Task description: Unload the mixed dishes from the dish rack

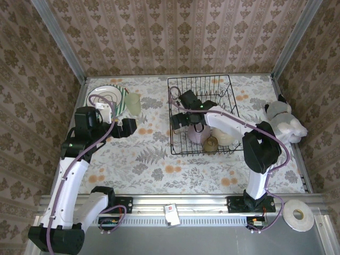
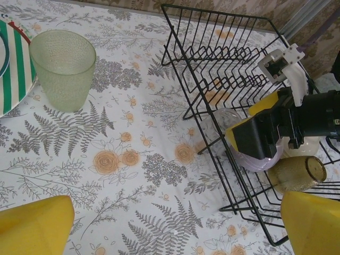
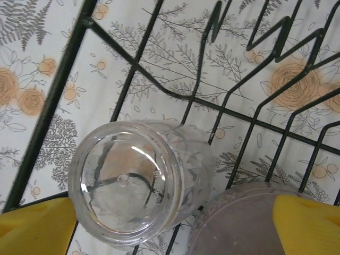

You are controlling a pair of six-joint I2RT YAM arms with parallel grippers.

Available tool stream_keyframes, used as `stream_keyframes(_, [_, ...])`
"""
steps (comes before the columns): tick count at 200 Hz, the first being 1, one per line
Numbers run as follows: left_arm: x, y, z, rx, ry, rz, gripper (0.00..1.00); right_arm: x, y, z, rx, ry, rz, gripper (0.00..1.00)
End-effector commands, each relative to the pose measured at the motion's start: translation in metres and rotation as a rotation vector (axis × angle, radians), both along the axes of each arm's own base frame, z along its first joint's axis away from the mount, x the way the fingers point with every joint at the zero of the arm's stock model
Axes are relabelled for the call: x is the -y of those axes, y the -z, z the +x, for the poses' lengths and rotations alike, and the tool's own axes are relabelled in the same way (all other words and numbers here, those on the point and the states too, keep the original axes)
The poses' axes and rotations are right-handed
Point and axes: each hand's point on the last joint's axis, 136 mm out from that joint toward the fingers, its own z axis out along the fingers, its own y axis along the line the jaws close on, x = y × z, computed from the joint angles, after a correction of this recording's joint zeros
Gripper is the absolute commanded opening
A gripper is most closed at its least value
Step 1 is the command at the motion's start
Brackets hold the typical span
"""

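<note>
Right gripper (image 3: 172, 228) spread wide, nothing clamped, fingers straddling clear glass tumbler (image 3: 141, 180). Tumbler's round end faces camera. It sits in left side of black wire dish rack (image 3: 51, 101), lilac bowl (image 3: 239, 218) touching it. Amber cup (image 2: 296, 173) lies on its side in rack. Left gripper (image 2: 172, 226) wide open, empty, over table (image 2: 133, 159). Farther left: frosted green tumbler (image 2: 64, 66) upright beside green-striped plate (image 2: 13, 64).

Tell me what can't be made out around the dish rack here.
Lilac bowl: top view, the right arm covers the upper part of it.
Striped plate: left wrist view, the left edge cuts it off.
Plate stack: top view, the left arm hides part of it, so the count is unclear.
</note>
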Motion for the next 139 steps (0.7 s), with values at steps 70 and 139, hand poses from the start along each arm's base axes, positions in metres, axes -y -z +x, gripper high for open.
stream_keyframes(70, [0.002,0.002,0.002,-0.008,0.003,-0.028,1.00,0.042,0.004,0.014,-0.021,0.131,-0.041,0.93])
stream_keyframes(139, [0.003,0.002,0.002,-0.015,0.009,-0.044,1.00,0.064,-0.006,0.020,0.017,0.199,-0.062,0.92])
